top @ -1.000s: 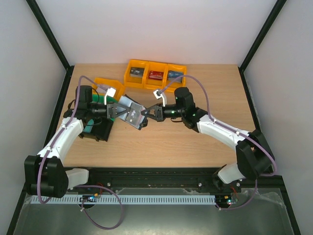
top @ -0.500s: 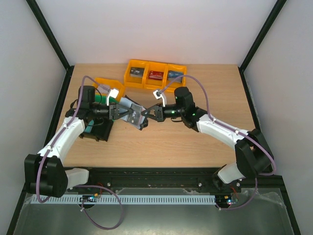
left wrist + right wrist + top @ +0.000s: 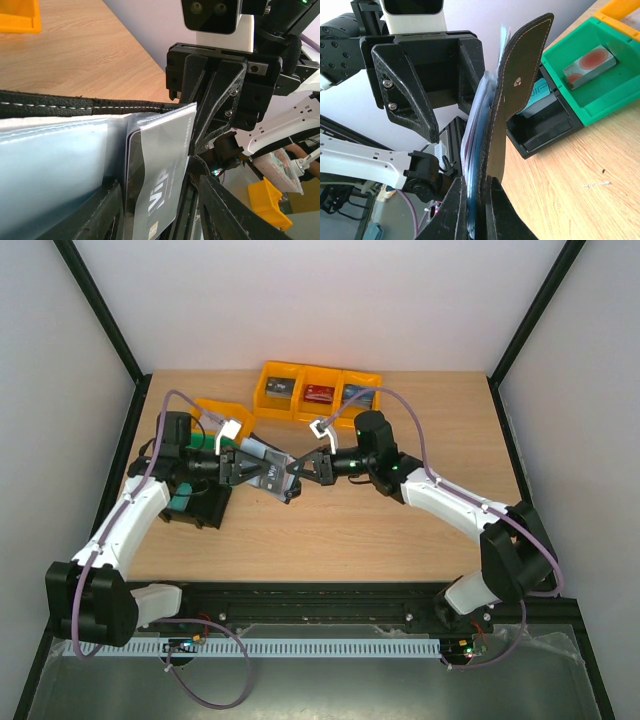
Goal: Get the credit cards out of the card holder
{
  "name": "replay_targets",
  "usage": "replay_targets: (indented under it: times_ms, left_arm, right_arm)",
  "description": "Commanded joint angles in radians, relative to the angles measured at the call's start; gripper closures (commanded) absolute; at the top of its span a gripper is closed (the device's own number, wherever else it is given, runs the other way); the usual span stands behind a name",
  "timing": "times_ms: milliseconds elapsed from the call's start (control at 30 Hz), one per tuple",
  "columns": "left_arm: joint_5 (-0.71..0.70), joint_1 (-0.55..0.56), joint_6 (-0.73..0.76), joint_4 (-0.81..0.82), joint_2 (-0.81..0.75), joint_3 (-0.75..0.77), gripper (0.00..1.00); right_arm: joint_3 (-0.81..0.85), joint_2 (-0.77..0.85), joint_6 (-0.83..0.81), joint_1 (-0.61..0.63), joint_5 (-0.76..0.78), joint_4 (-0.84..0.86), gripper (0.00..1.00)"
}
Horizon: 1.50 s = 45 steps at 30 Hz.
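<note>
Centre of the top view, the black leather-like bifold card holder (image 3: 268, 470) hangs above the wooden counter (image 3: 400, 530). The left claw (image 3: 243, 466) is opening around it. The right claw (image 3: 479, 192), nearly closed, pinches flap and pockets alike. Better to pinch only the grey VIP-marked plastic card (image 3: 160, 170), then draw straight out.

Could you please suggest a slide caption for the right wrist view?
The right gripper clamps the black card holder upright, near a green bin.

card holder (image 3: 263, 469) midway, yellow bins (image 3: 280, 412) behind
</note>
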State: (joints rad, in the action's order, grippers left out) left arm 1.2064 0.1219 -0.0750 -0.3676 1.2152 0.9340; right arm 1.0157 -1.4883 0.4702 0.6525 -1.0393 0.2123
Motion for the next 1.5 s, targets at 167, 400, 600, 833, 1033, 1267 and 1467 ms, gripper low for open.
replay_targets:
  times_ms: [167, 400, 600, 833, 1033, 1267, 1467]
  left_arm:
    - [0.129, 0.070, 0.128, -0.135, -0.005, 0.082, 0.56]
    - [0.163, 0.037, 0.288, -0.296, 0.001, 0.161, 0.53]
    - [-0.045, 0.073, 0.290, -0.279, -0.003, 0.204, 0.49]
    - [-0.068, 0.139, 0.231, -0.230, -0.013, 0.237, 0.85]
    - [0.037, 0.132, 0.254, -0.279, -0.038, 0.239, 0.98]
    - [0.064, 0.074, 0.254, -0.290, -0.044, 0.194, 0.98]
    - [0.071, 0.018, 0.299, -0.320, -0.042, 0.185, 0.98]
  right_arm:
    - [0.084, -0.015, -0.026, 0.004, -0.036, 0.067, 0.98]
    - [0.080, -0.005, -0.008, -0.010, -0.106, 0.119, 0.98]
    - [0.119, 0.021, -0.037, -0.010, -0.067, 0.047, 0.99]
    - [0.120, 0.036, -0.024, -0.008, -0.063, 0.064, 0.98]
    - [0.100, 0.057, -0.048, -0.009, -0.034, 0.033, 0.98]
    - [0.098, 0.067, -0.135, -0.016, -0.001, -0.073, 0.98]
    - [0.084, 0.076, -0.165, -0.058, -0.007, -0.114, 0.98]
